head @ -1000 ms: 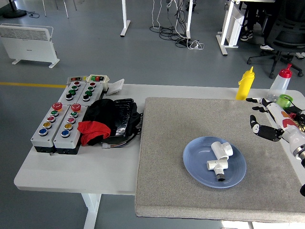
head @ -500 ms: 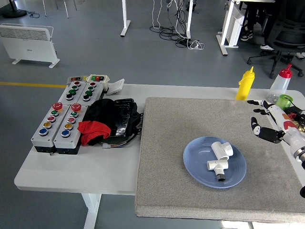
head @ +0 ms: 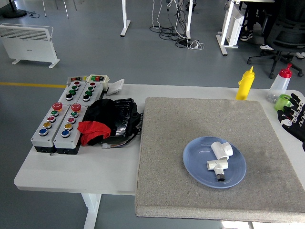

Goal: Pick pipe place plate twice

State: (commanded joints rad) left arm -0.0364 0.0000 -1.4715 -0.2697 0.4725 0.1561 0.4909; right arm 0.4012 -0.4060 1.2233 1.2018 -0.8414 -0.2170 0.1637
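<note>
Right hand (head: 294, 114) has pulled back since the earlier frame, from over the mat's right side out to the picture's far right edge, next to the green object (head: 284, 101). Only part of it shows now; fingers (head: 289, 108) look spread & loose, holding nothing. Left hand not in view.

White pipe fitting (head: 218, 158) lies on the blue plate (head: 196, 168), a bit right of centre, w/ a 2nd white piece seemingly joined or stacked against it; can't tell if it's one part or two. Plate sits on the grey mat (head: 190, 124), near its middle.

Judgement: placing looks done or nearly so & the arm is retreating. To do it well: keep the hand high & wide of the plate rim, avoid bumping the yellow bottle (head: 245, 84) & the red-capped bottle (head: 280, 83) at the surface's back right.
</note>
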